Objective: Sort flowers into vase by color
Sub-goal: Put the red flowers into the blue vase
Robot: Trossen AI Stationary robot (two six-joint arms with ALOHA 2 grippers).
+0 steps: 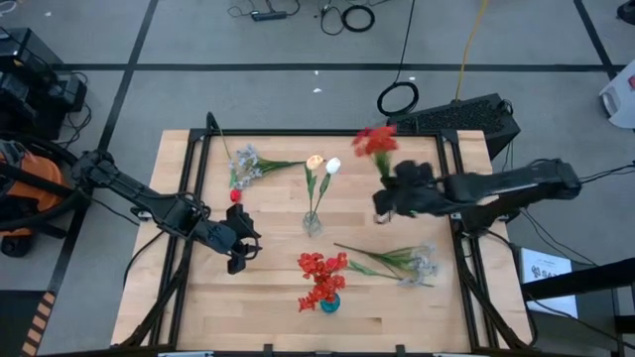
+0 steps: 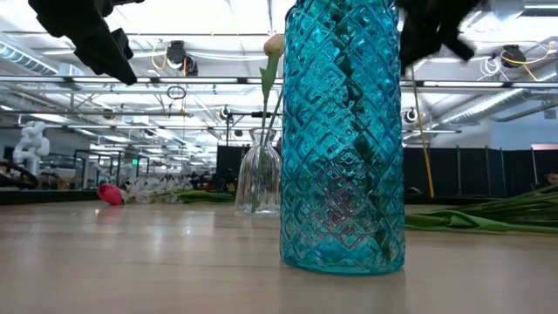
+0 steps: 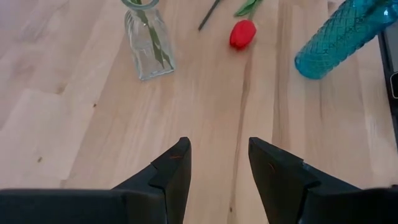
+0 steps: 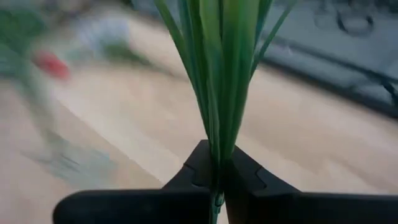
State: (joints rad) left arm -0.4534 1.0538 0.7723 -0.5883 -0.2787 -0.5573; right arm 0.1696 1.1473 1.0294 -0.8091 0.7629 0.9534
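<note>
My right gripper (image 1: 389,185) is up over the table's far right part, shut on a red clustered flower (image 1: 375,141). A blue vase (image 1: 327,302) near the front edge holds red blooms (image 1: 322,273). A clear vase (image 1: 313,223) at the middle holds white and peach tulips (image 1: 324,164). A pale spray (image 1: 246,164) and a red tulip bud (image 1: 235,195) lie flat at the far left. More pale sprays (image 1: 412,263) lie at the right. My left gripper (image 1: 241,260) hovers open left of the blue vase, with nothing between its fingers. My right gripper pinches the flower's bundle of green stems and leaves (image 4: 215,158) between its two fingers (image 4: 245,174). The stems run on past the fingertips toward the bloom, and a short stub (image 4: 216,205) shows behind them. The flower is lifted clear of the table.
A red tulip lies between the two vases, and bare wood ahead of my left gripper (image 3: 219,168). The table's black frame (image 1: 198,149) runs along its edges. The blue vase (image 2: 343,139) fills the middle of the low view, with the clear vase (image 2: 259,179) behind it.
</note>
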